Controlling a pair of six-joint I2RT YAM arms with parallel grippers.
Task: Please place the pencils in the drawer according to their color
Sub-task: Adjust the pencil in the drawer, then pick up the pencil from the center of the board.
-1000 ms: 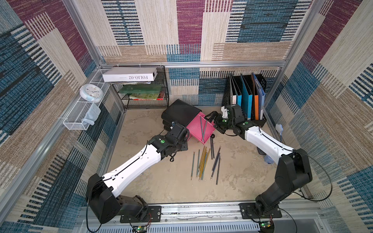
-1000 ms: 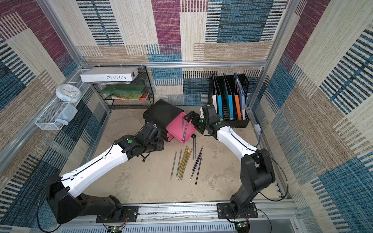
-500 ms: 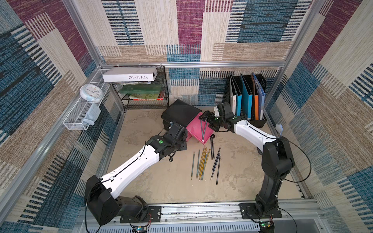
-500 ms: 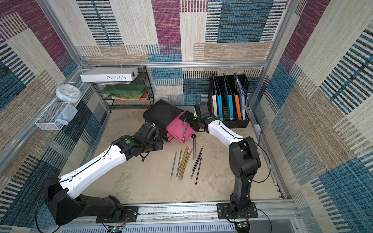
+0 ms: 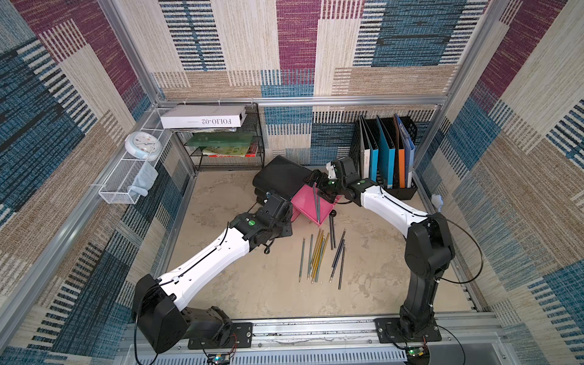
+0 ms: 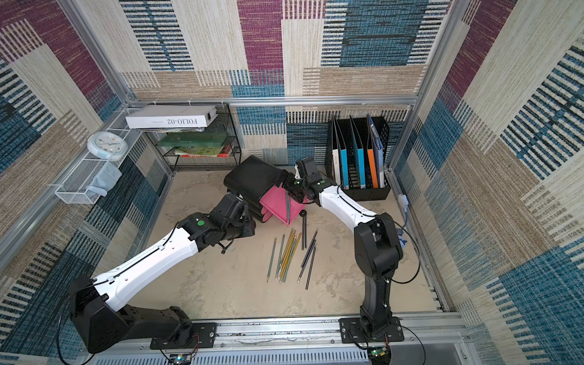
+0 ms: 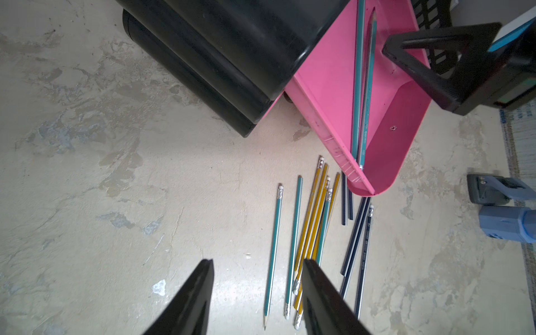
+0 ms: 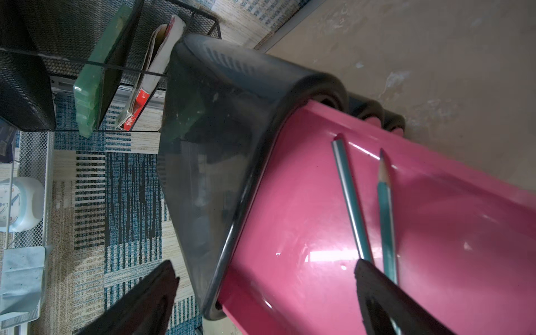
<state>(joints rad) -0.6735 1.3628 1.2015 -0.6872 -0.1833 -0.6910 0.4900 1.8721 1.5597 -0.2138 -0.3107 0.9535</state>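
A pink drawer (image 5: 301, 202) (image 6: 275, 202) stands pulled out of a black drawer cabinet (image 5: 278, 177) (image 8: 220, 116). Two teal pencils (image 5: 317, 205) (image 7: 359, 87) (image 8: 351, 197) lie inside it. Several more pencils (image 5: 319, 252) (image 6: 287, 252) (image 7: 313, 226), teal, yellow and dark navy, lie loose on the floor in front of the drawer. My right gripper (image 5: 317, 188) (image 8: 265, 262) hangs wide open over the drawer's inner end, holding nothing. To the left of the drawer my left gripper (image 5: 282, 232) (image 7: 258, 262) is open and empty above bare floor, close to the teal pencils.
A small black knob-like piece (image 5: 332, 215) lies on the floor by the drawer's front. At the back right is a black file holder (image 5: 385, 158) with folders. A wire shelf (image 5: 227, 148) with books is at the back left. A blue-grey device (image 7: 504, 203) sits by the right wall.
My right gripper has shifted slightly left over the drawer toward the cabinet, and that arm's elbow has swung in. The left arm has barely moved.
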